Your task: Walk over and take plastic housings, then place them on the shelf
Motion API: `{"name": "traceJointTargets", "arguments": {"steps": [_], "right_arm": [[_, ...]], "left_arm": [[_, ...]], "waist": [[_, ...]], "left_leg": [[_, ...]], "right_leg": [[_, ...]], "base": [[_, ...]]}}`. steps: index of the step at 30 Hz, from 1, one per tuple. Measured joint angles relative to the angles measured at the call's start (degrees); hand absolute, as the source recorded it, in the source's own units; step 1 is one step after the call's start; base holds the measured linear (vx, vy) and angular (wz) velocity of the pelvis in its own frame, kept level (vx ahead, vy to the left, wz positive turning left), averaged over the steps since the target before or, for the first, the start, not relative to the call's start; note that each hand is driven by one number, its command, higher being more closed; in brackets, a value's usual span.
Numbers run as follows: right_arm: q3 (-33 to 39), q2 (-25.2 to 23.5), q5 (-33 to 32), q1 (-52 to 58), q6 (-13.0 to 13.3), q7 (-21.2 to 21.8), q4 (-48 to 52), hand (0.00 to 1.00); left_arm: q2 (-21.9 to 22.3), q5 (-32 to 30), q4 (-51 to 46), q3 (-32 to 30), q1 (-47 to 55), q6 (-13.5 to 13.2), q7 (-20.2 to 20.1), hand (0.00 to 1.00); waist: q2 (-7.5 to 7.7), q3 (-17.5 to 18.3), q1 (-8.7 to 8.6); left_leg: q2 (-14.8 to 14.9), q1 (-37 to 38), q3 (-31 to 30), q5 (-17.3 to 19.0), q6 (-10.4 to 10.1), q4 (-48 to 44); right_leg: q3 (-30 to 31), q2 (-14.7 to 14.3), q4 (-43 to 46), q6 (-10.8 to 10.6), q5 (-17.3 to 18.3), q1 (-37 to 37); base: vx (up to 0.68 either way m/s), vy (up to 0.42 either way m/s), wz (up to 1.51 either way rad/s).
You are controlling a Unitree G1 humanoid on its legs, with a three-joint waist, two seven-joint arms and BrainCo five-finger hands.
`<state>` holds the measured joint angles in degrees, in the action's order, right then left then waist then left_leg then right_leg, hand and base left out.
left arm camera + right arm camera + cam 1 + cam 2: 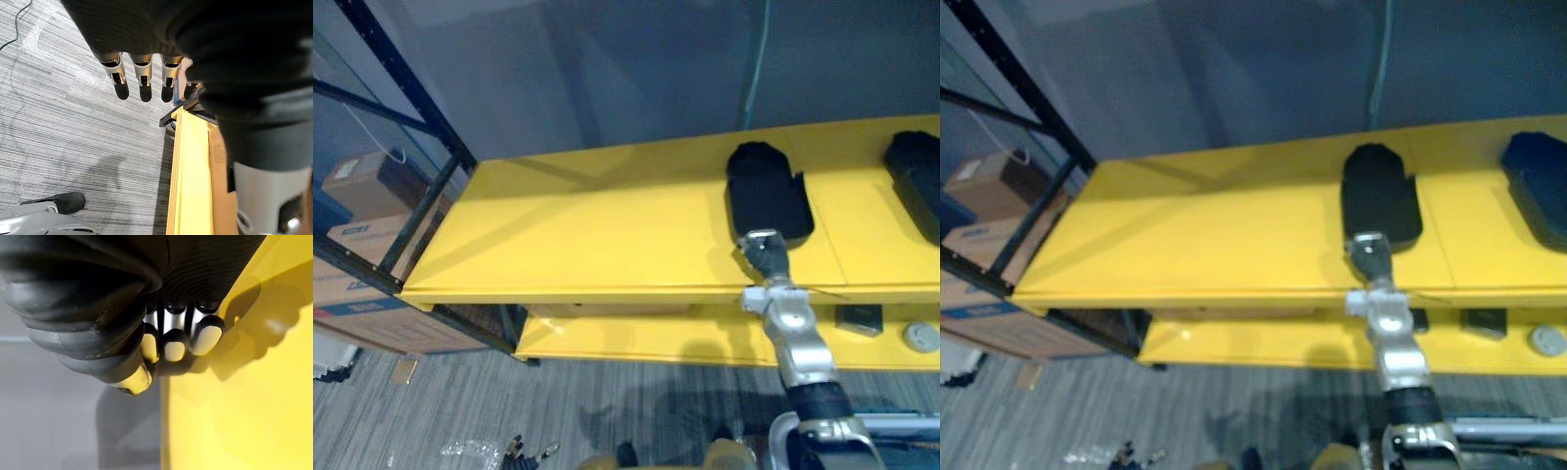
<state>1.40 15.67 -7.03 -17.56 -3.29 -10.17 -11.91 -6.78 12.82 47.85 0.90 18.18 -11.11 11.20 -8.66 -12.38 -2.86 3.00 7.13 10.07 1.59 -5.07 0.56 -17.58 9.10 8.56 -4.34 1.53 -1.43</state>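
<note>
Right hand (764, 253) is up at the front edge of the yellow top shelf (587, 225), at the near end of a black plastic housing (766, 191) that lies flat on the shelf. From the head views I can't tell whether I'm touching it or just short of it. In the right wrist view my fingers (173, 345) are curled in toward the palm with nothing between them and bare yellow surface beyond. A second housing (917, 181) sits on the same shelf further right, well apart from the first. Left hand (142, 78) hangs low beside the shelf's end, fingers straight and relaxed, holding nothing, over the grey carpet (73, 122). The lower shelf (636, 338) carries a small black part (859, 318) and a round grey piece (921, 337) near its right end. Black rack frame (421, 108) is on the left, with stacked cardboard boxes (362, 196) behind it.
</note>
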Motion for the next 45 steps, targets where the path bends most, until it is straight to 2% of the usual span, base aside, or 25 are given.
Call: {"name": "traceJointTargets", "arguments": {"steps": [11,15,21,23,24,27,29,35,39,43,45], "right_arm": [[0.71,-0.80,-0.11,-1.80,-2.88,-2.59,-0.04,1.00],[0.73,-1.05,-0.04,-3.30,-4.29,-3.73,-0.04,1.00],[0.64,-1.27,0.03,-3.84,-4.17,-3.54,-0.04,1.00],[0.52,-1.73,1.24,-3.81,-2.97,-2.91,0.00,1.00],[0.26,-1.90,1.43,-3.79,-2.43,-2.59,0.16,0.00],[-1.83,-1.97,3.52,-2.42,-0.57,-1.07,4.41,0.00],[-4.37,-2.05,3.73,0.09,0.71,0.50,11.41,0.00],[-6.27,-2.64,3.18,6.65,0.77,2.70,22.48,0.00],[-6.54,-2.93,0.43,11.14,0.94,2.88,29.73,0.00],[-3.65,-2.92,-1.94,15.73,4.32,2.72,36.47,0.00],[-1.20,-2.97,-1.96,17.86,5.62,2.47,38.10,0.00]], "left_arm": [[0.26,0.26,-0.18,0.28,0.00,0.00,0.04,0.00],[0.61,0.29,-0.75,0.40,-0.02,-0.11,0.17,0.00],[0.62,0.30,-0.74,0.41,-0.03,-0.18,1.15,0.00],[0.62,0.28,-0.65,0.40,-0.04,-0.30,1.14,0.00],[0.62,0.28,-0.62,0.41,-0.04,-0.40,1.13,0.00],[0.62,0.26,-0.45,0.40,-0.10,-0.90,1.13,0.00],[0.74,0.26,-0.14,0.40,-0.15,-1.04,1.10,0.00],[1.09,0.22,0.83,0.40,-0.51,-1.28,1.11,0.00],[0.95,0.17,1.34,0.30,-0.52,-2.11,1.32,0.00],[1.04,0.18,1.98,-0.26,-0.50,-2.66,1.63,0.00],[1.03,0.17,2.53,-0.98,-0.61,-3.28,1.71,0.00]], "waist": [[-0.37,-0.19,0.43],[-1.12,-0.75,0.41],[-1.25,-0.83,0.47],[-1.13,-0.91,0.42],[-1.08,-0.95,0.38],[-0.78,-1.15,0.37],[-0.35,-1.44,0.40],[1.30,-1.75,0.41],[3.67,-0.87,0.20],[5.96,0.44,0.23],[6.72,1.24,-0.35]], "left_leg": [[-0.11,-0.01,-0.02,0.01,-0.01,0.14],[-0.12,0.00,-0.01,0.01,-0.01,0.10],[-0.12,-0.01,0.04,0.05,-0.05,0.19],[-0.10,0.01,0.12,0.18,-0.23,0.32],[-0.08,0.02,0.13,0.22,-0.27,0.40],[0.12,0.10,0.50,0.30,-0.36,0.92],[0.34,0.19,1.45,0.38,-0.14,1.04],[0.54,0.53,3.03,0.39,0.07,1.26],[1.49,1.09,3.98,0.51,-0.01,1.98],[2.23,1.89,5.62,1.18,-0.05,1.88],[2.24,1.96,5.96,1.40,-0.01,1.85]], "right_leg": [[-0.06,0.10,-0.03,-0.01,0.01,0.00],[-0.06,0.14,0.06,-0.04,0.03,0.01],[0.01,0.18,0.40,-0.06,0.29,0.22],[0.13,0.20,0.83,-0.09,0.65,0.46],[0.15,0.20,0.91,-0.08,0.81,0.48],[0.28,0.00,0.96,-0.01,0.98,0.67],[0.73,-0.26,0.93,0.08,1.02,1.04],[1.94,-0.91,-0.03,0.12,0.87,1.08],[2.26,-2.42,-2.84,0.57,-0.13,0.00],[3.58,-3.60,-4.54,0.66,-0.81,-0.82],[3.82,-3.67,-4.79,0.57,-0.87,-0.82]], "base": [[0.00,0.000,0.00],[0.00,0.000,0.00],[0.00,0.000,0.00],[0.00,0.000,0.00],[0.00,0.000,0.00],[0.00,0.000,-0.02],[0.02,0.000,-0.14],[0.05,0.004,-0.09],[0.04,-0.022,-0.10],[0.03,-0.024,-0.18],[0.02,0.004,-0.12]]}}
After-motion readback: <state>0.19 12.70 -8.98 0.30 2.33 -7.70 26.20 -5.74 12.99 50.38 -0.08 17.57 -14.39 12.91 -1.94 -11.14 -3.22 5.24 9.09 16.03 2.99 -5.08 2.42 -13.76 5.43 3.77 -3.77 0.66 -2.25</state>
